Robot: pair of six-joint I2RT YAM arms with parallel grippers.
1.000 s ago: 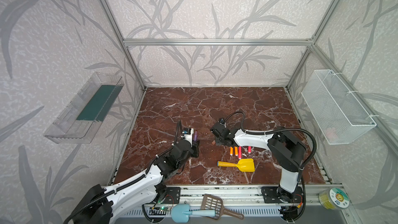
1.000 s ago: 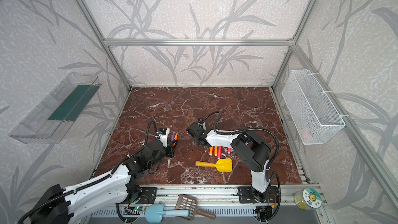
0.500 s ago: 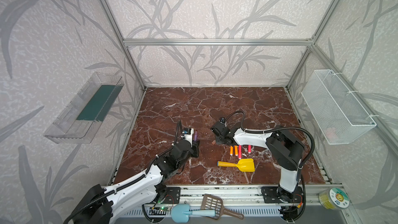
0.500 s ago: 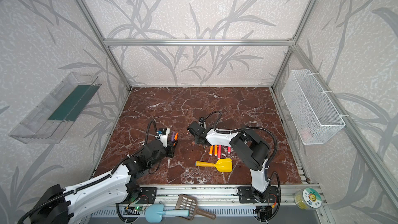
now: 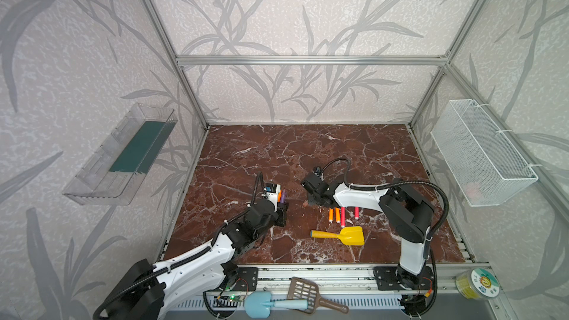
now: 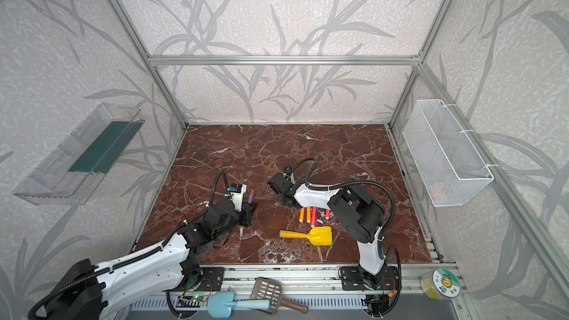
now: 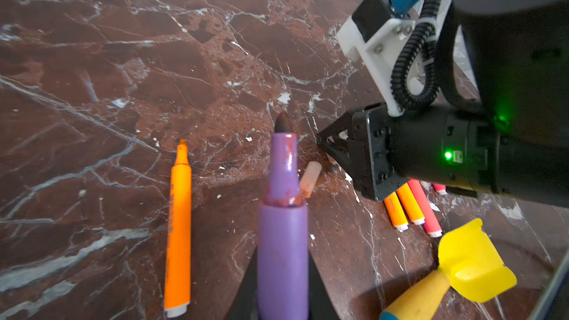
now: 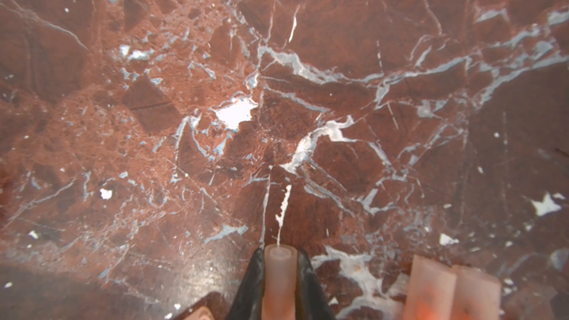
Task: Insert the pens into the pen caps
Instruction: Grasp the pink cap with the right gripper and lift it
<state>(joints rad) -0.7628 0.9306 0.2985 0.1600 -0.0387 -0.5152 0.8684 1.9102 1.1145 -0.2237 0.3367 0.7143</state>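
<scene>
Your right gripper [image 8: 280,261] just clamped on cap [image 8: 279,284], low at table [image 8: 338,56] (mouth seems to face outward). Your left gripper [image 7: 282,272] clenched on purple pen [image 7: 282,198], tip forward. Both parts in hand: lift cap, line up with tip next

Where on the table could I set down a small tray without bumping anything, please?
Bare: the back half of the table, from the rear wall to the left gripper and right gripper; also the front strip between the left arm and the yellow shovel. Crowded: around the right gripper, where pens and pen caps lie.
</scene>
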